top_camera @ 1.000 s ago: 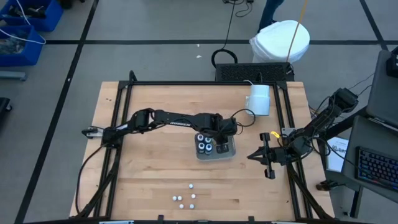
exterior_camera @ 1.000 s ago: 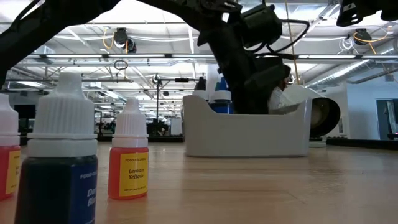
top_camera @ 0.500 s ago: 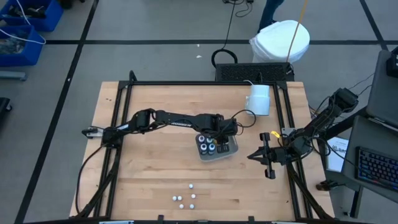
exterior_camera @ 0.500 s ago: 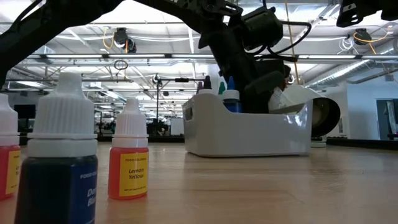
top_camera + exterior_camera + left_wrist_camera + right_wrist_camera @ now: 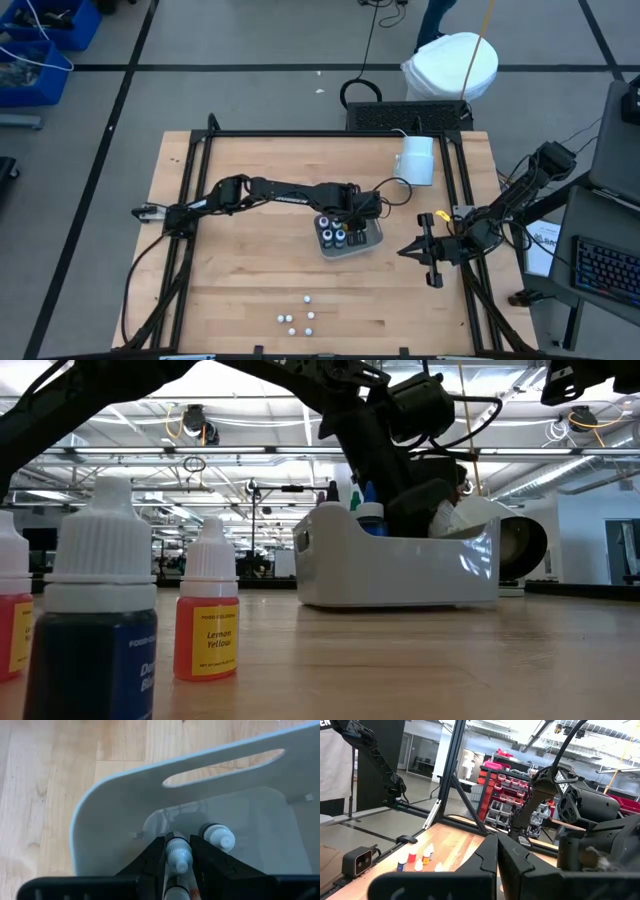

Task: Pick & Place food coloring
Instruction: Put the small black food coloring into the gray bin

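The grey plastic tray (image 5: 350, 238) sits mid-table with small dark pots (image 5: 330, 236) with pale tops in its left half. My left gripper (image 5: 356, 216) reaches into the tray and is shut on a white-capped dropper bottle (image 5: 178, 856). A second white-capped bottle (image 5: 218, 836) stands in the tray beside it. Several loose dropper bottles (image 5: 300, 318) stand near the table's near edge. In the low view they show close up, among them a blue one (image 5: 95, 620) and a yellow one (image 5: 208, 615). My right gripper (image 5: 420, 250) is shut and empty, to the right of the tray. My left gripper pinches the dropper bottle at its white cap (image 5: 176, 849) between its two fingers, one finger (image 5: 154, 862) on each side. The fingers slant down into the tray from the table's left. The bottle is inside the tray's walls; whether its base rests on the floor is hidden.
A large white mug (image 5: 416, 160) lies on its side at the table's far right. A black frame (image 5: 300, 135) rims the table. Bare wood lies between the tray and the loose bottles. A white bin (image 5: 452, 62) and a person's legs show beyond the far edge.
My left gripper has stayed in place inside the tray, still shut on the bottle. The tray has slid and turned a little. In the low view the tray's left end has risen a little.
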Motion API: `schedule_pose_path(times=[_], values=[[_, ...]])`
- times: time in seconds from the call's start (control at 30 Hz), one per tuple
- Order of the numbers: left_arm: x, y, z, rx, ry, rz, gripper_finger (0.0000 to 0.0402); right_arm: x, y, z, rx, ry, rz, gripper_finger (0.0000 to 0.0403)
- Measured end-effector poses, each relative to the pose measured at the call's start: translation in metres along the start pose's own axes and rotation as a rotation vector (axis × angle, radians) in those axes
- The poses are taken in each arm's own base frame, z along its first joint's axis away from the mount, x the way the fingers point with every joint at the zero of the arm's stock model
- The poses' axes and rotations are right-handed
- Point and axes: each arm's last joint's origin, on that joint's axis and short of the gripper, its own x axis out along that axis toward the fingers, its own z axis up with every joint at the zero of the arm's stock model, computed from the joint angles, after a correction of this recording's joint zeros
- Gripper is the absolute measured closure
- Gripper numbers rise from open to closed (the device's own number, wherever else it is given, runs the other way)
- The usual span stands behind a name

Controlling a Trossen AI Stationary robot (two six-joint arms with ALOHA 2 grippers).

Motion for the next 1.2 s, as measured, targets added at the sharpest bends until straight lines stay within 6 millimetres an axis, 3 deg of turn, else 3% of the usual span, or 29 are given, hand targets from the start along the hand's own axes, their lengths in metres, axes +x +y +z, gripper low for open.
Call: schedule_pose_path(times=[0.5,1.2], values=[[0.003,-0.018,-0.002,0.105,0.005,0.038,0.0316,0.0,0.0,0.0,-0.002,0.0,0.0,0.0403],[0.002,-0.019,-0.002,0.109,0.004,0.042,0.0316,0.0,0.0,0.0,0.0,-0.001,0.001,0.0403]])
